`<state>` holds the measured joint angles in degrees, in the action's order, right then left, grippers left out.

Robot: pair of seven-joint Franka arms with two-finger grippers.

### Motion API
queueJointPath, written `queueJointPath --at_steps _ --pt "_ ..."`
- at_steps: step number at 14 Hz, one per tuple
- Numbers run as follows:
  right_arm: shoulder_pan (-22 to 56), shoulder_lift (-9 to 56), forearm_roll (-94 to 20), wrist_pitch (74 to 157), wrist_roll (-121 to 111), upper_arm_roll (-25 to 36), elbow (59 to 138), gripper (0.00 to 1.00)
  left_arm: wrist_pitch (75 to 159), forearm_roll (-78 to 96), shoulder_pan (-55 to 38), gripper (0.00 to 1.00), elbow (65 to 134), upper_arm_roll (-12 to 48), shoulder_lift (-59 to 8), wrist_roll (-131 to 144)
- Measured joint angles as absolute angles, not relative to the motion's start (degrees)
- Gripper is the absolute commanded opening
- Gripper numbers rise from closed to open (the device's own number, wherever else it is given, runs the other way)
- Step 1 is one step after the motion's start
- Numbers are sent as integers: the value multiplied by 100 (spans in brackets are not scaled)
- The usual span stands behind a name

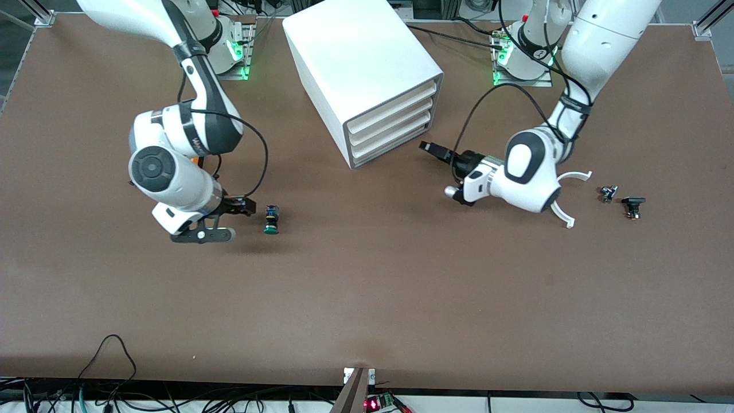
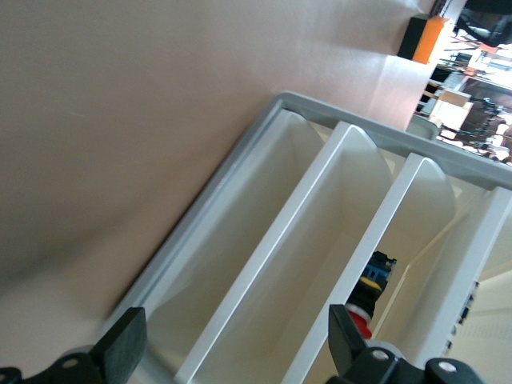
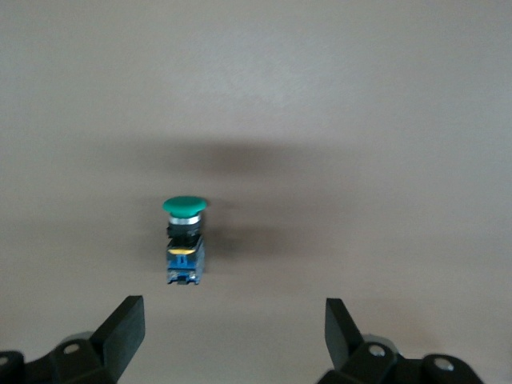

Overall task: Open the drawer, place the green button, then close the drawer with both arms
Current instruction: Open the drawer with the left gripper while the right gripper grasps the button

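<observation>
A: Where was the button [image 1: 271, 220]?
B: It lay on its side on the worktop [image 1: 367, 287], toward the right arm's end, nearer the front camera than the cabinet [image 1: 358, 69] and well apart from it. Green cap faced the camera side; black-and-blue body pointed toward the robots.

A: Right gripper [image 1: 243, 207]?
B: Well above the worktop, near the button, not touching it. In the right wrist view the fingers [image 3: 124, 328] stood wide, with the button [image 3: 185, 238] lying past the fingertips.

A: Left gripper [image 1: 431, 149]?
B: Pointed at the cabinet's open face, just in front of the drawers, higher than the lowest drawer [image 1: 393, 144]. No contact seen. Left wrist view showed the fingers [image 2: 124, 344] wide apart, holding nothing.

A: Drawer status?
B: All stacked drawers sat flush with the cabinet front; the lowest one was an open compartment.

A: Anything else noted?
B: Left wrist view showed a second push button [image 2: 368, 298], red cap, lying in one of the upper drawers. Two small black parts [image 1: 622, 199] lay on the worktop toward the left arm's end, near that arm's wrist
</observation>
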<state>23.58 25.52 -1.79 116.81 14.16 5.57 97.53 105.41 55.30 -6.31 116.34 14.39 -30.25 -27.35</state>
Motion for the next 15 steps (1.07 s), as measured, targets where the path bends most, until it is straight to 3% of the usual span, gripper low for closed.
queueJointPath --at_steps 5,7,8,9,15 --pt "2393 2819 -179 12214 1416 347 10060 100 11170 5882 -817 86 12189 1882 -3075 -2992" --pt "2394 2836 -179 12652 1416 285 10392 100 11175 5905 -863 56 12260 1919 -3117 -3008" --pt "2396 2837 -179 12800 1416 266 10521 100 11175 5922 -901 25 12288 1923 -3143 -3024" --pt "2396 2837 -179 12925 1416 253 10630 100 11177 5944 -944 3 12313 1923 -3168 -3051" --pt "2398 2948 -179 13348 1439 127 10873 100 11298 6029 -970 0 12318 1928 -3230 -3091"
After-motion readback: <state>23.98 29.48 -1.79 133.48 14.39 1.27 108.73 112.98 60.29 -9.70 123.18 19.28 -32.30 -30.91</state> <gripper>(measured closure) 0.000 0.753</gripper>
